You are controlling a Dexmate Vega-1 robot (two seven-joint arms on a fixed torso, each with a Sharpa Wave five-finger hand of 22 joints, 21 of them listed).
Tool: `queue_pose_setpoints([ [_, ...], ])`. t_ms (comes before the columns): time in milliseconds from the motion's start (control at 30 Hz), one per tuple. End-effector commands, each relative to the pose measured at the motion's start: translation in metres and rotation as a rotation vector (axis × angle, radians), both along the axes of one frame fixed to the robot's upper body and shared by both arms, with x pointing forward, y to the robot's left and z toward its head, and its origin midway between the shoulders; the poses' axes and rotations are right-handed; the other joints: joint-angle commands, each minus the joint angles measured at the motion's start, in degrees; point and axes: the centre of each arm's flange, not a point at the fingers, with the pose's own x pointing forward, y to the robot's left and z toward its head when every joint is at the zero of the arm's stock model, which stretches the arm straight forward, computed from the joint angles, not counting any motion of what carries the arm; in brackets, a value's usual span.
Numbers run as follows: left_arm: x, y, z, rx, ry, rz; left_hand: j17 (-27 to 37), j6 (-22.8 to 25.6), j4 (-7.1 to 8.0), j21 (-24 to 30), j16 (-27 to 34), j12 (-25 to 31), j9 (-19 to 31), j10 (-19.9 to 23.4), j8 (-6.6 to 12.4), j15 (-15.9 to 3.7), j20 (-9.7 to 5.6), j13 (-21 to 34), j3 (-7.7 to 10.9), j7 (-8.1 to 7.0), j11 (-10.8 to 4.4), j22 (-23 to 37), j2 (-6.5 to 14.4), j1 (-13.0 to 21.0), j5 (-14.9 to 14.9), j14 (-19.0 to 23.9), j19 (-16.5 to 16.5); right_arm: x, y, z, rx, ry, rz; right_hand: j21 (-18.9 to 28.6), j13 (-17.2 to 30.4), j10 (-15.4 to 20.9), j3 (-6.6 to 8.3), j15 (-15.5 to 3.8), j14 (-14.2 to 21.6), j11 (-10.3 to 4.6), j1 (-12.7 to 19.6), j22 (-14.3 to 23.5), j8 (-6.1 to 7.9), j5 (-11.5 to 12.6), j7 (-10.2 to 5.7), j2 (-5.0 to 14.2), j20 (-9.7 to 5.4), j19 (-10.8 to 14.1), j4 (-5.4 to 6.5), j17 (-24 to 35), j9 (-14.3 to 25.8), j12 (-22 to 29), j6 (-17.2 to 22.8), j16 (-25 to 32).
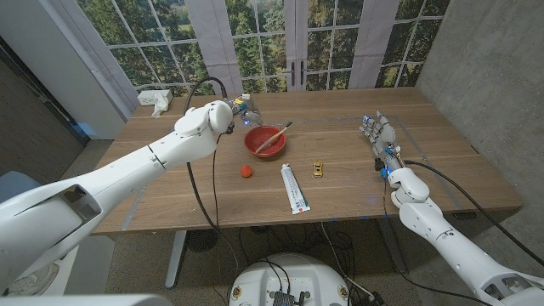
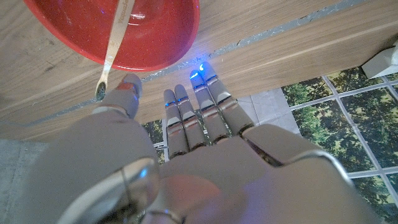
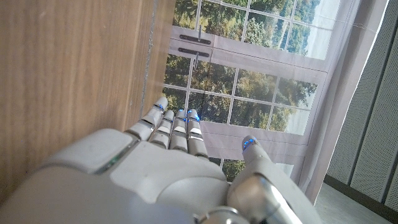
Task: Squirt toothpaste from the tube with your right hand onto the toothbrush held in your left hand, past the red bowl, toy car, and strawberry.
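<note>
- Left hand (image 1: 240,113) is hovering at the red bowl's (image 1: 264,140) 10 o'clock, fingers (image 2: 202,112) straight, holding nothing.
- Right hand (image 1: 380,136) is waiting open, gripping nothing.
- Toothbrush (image 1: 276,136) is leaning in the bowl.
- Toothpaste tube (image 1: 294,188) is lying at the bowl's 5 o'clock, between strawberry (image 1: 246,171) and toy car (image 1: 318,168).

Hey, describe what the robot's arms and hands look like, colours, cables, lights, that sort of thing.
Both arms are smooth, glossy white shells with rounded segments. A black cable hangs along the left arm, and another trails by the right arm. The left hand and right hand are light grey, with jointed, segmented fingers. Small blue lights glow at the fingertips.
</note>
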Motion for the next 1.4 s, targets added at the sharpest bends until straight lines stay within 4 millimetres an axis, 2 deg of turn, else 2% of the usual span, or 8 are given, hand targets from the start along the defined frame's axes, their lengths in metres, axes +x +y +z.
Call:
queue_pose_setpoints([
  [33,0.008,-0.01,0.004,0.082,0.084,0.03,0.52,1.27,0.16,-0.69,0.17,0.39,0.13,0.73,0.11,-8.56,-1.0,0.22,-0.69,-0.27,0.33,0.13,0.35,0.94,0.3,-0.85,-1.6,-0.002,-0.003,-0.004,0.01,-0.007,-0.006,-0.13,0.19,0.45,0.08,-0.04,0.72,-0.17,0.68,0.18,0.16,0.07,0.0,1.3,0.2,0.48,-0.29,0.1,0.28,0.31,0.75,-0.06],
  [233,0.012,-0.016,0.005,0.113,0.137,0.028,0.88,1.87,0.32,-0.41,0.5,0.64,0.13,1.51,0.22,-8.69,-0.97,0.31,-1.13,-0.42,0.46,0.23,0.49,1.11,0.25,-0.77,-0.95,-0.003,-0.006,-0.005,0.013,-0.012,-0.011,-0.28,0.19,0.59,0.06,0.04,0.82,-0.11,0.68,0.19,0.17,0.07,-0.01,1.29,0.21,0.59,-0.33,0.08,0.28,0.35,0.81,-0.07],
  [433,0.013,-0.023,0.007,0.16,0.138,-0.027,1.07,2.02,0.34,-0.32,0.7,0.59,0.13,1.49,0.19,-8.8,-1.04,0.36,-1.34,-0.34,0.44,0.28,0.56,1.28,0.24,-0.66,-0.77,-0.003,-0.008,-0.005,0.031,-0.016,-0.011,-0.47,0.19,0.67,0.03,0.03,0.88,-0.11,0.7,0.19,0.17,0.07,-0.03,1.28,0.2,0.72,-0.39,0.06,0.28,0.36,0.85,-0.09],
  [833,0.017,-0.039,0.004,0.19,0.148,-0.028,1.34,1.91,0.54,-0.06,0.86,0.33,0.12,1.03,-0.03,-8.76,-1.06,0.45,-1.76,-0.32,0.63,0.37,0.9,1.39,0.21,-0.87,-0.21,-0.004,-0.015,-0.009,0.035,-0.024,-0.011,-0.79,0.2,0.87,-0.01,0.13,1.15,-0.08,0.72,0.2,0.16,0.07,-0.02,1.28,0.28,0.96,-0.49,0.01,0.28,0.4,0.9,-0.07],
  [1400,0.016,-0.058,-0.016,0.253,0.079,0.065,1.16,2.1,0.62,0.18,0.79,0.32,0.1,1.23,-0.19,-8.73,-1.13,0.53,-1.87,-0.32,0.46,0.45,1.19,1.53,0.26,-0.53,0.27,-0.003,-0.025,-0.014,0.044,-0.025,-0.011,-1.21,0.21,1.28,-0.07,0.2,1.29,-0.12,0.72,0.21,0.19,0.07,-0.14,1.3,0.52,1.3,-0.58,-0.04,0.3,0.5,1.06,-0.13],
])
